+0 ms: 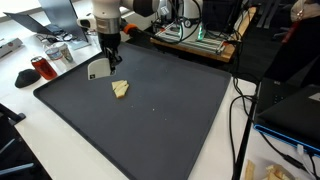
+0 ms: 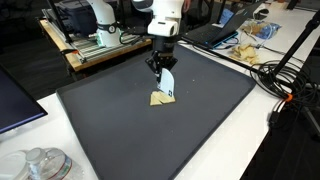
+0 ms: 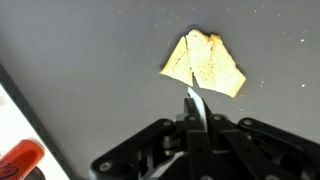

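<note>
The worktop carries a large dark mat, and the arm stands over the mat's far half with the pincer pointing down. The pincer is clenched on a thin white card, which sticks out beside the fingertips and shows edge-on in the wrist view. Two small yellow pieces lie flat side by side on the mat just beside the card's lower edge; whether the card touches them cannot be determined. Likely faults: the card is thin and gripped only along one side edge, so downward pressure against the mat may bend it or twist it out of the pincer. A sideways push may send the light yellow pieces skidding across the mat instead of letting the card slide under them. The pieces are already parted by a dark gap. Orientation: the card sticks out sideways from the pincer, its free end not aimed at the yellow pieces. The yellow pieces together are wedge-shaped. In the wrist view their narrow end points away from the pincer, and their longest dimension runs across the frame, dipping slightly to the right.
</note>
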